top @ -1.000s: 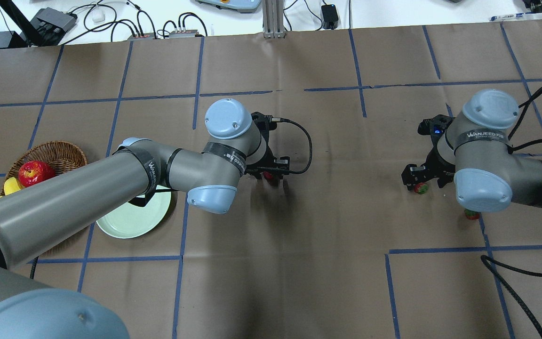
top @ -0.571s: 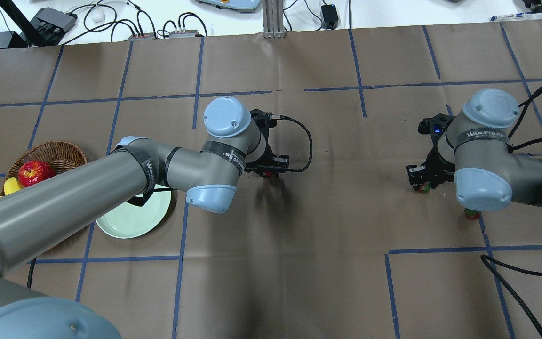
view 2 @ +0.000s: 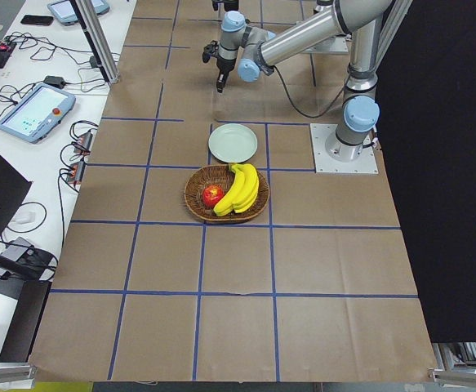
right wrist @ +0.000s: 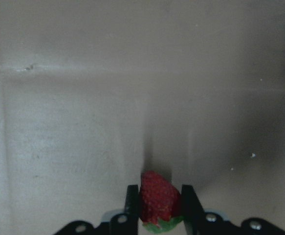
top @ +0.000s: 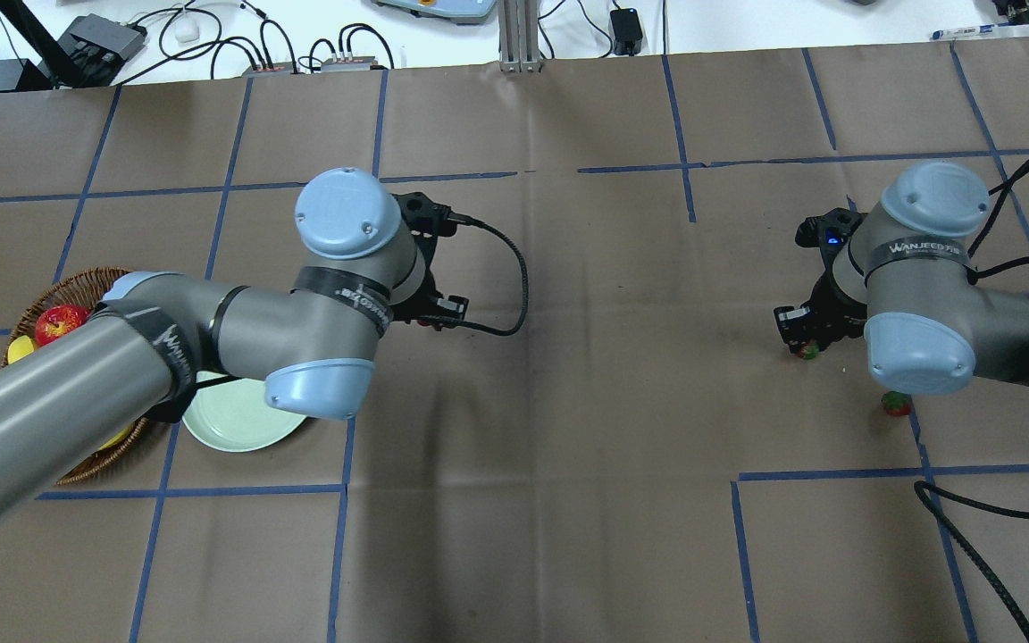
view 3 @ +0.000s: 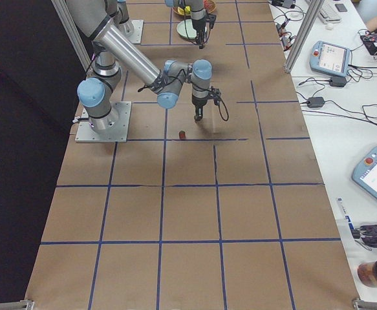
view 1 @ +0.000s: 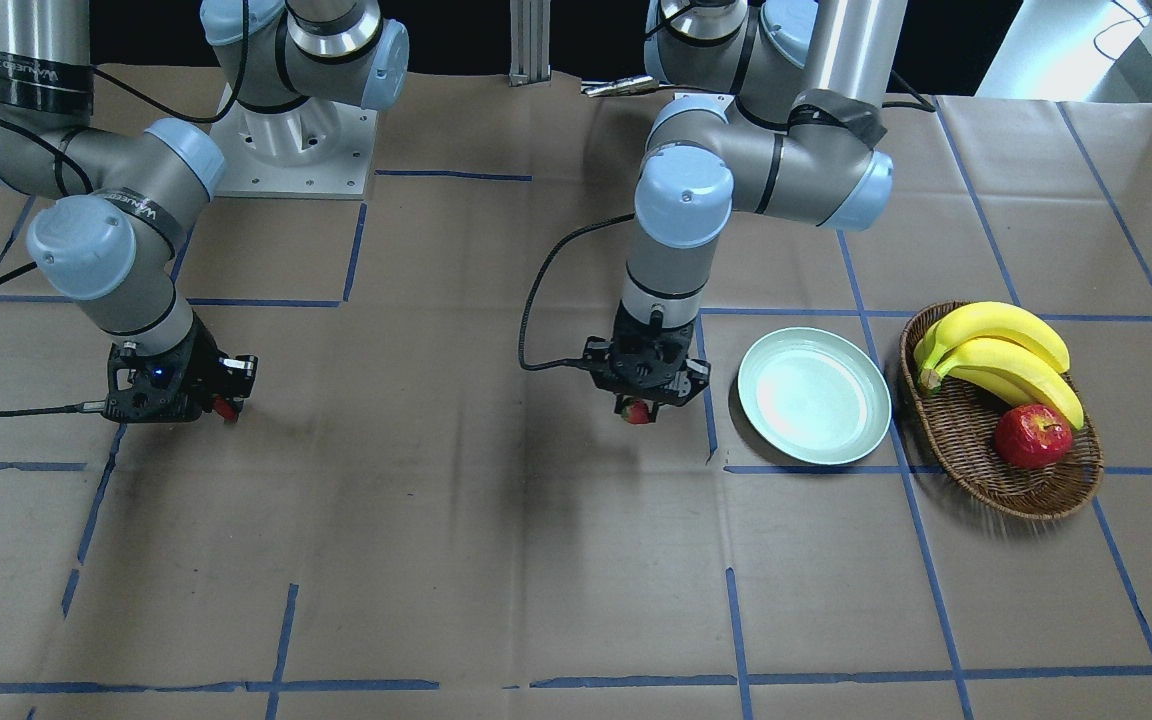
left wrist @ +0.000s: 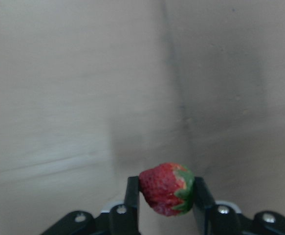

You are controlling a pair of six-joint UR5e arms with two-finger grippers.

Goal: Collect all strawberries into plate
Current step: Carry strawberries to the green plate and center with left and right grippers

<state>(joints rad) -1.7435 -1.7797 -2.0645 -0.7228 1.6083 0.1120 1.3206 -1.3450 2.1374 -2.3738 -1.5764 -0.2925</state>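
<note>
Brown paper marked with a blue tape grid covers the desk [view 1: 536, 560]; a control tablet [view 2: 30, 112] lies on a white bench beyond its edge. The plate [view 1: 814, 396] is bare, with no fruit delivered. The left hand [view 1: 639, 403] is clamped on the first strawberry [left wrist: 166, 188], near the plate's rim but not over it. The right hand [top: 804, 345] is closed on the second strawberry [right wrist: 158, 195], well apart from the plate; whether it is clear of the paper cannot be told. The third strawberry [top: 896, 404] lies loose on the desk near the right arm. A basket [view 1: 976, 455] with bananas [view 1: 1001, 355] and an apple [view 1: 1033, 436] sits beside the plate. Assessment: two of three gripped, none deposited; three placements and one pickup outstanding.
</note>
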